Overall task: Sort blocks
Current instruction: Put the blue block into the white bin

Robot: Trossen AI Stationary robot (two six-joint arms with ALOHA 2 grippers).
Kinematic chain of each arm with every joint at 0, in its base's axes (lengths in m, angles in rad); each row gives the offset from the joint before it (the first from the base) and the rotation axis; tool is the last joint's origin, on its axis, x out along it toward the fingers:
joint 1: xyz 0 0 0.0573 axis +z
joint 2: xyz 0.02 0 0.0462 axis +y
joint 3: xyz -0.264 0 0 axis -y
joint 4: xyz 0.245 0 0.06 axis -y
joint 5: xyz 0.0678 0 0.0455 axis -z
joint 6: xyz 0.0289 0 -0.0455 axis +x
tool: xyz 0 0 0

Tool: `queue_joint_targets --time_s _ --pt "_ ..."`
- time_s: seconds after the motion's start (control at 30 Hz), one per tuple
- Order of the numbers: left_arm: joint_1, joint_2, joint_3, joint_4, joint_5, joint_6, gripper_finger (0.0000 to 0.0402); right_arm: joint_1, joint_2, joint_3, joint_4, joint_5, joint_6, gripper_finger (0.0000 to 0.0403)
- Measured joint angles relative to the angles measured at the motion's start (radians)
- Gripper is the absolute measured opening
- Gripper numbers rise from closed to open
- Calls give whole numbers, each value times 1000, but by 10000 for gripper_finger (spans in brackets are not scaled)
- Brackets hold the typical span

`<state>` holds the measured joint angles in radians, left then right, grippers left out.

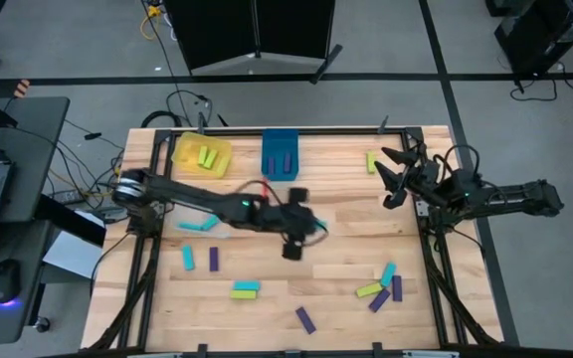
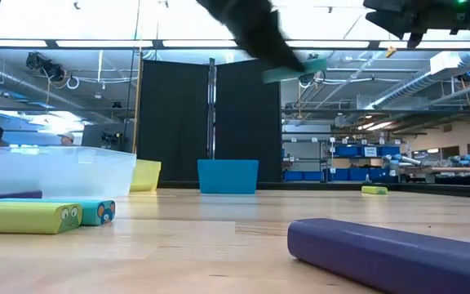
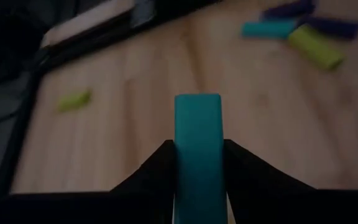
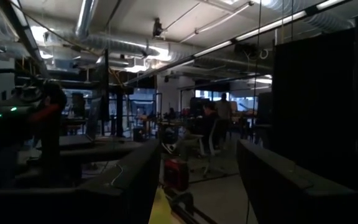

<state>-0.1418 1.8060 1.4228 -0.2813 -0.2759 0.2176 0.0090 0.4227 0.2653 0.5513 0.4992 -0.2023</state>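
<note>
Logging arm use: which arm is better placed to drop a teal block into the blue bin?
Left. The left gripper already clamps a teal block mid-table near the blue bin. The right gripper waits open at the table's right edge.

the left gripper [image 1: 293,249] hangs above mid desk [image 1: 346,268] with one block [image 3: 197,149] between its jaws. behind those jaws, at the desk's far edge, stand two bins [image 1: 281,155], each with blocks in it. to their right lies a single lime-green block [image 1: 382,285]. the right gripper [image 1: 394,177] waits with jaws apart over the desk's far right corner.
</note>
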Motion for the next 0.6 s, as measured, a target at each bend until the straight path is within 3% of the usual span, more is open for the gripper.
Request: queue_joint_targets --time_s 0.23,0.4,0.6 --pt "58 -276 -265 -134 -105 -180 111 -6 2 0 -5 27 -4 222" --pt "56 -411 -341 -435 -179 -335 111 -27 2 0 -5 59 -17 222" --pt "55 -479 -389 -778 -178 -540 111 -62 2 0 -5 62 -9 222"
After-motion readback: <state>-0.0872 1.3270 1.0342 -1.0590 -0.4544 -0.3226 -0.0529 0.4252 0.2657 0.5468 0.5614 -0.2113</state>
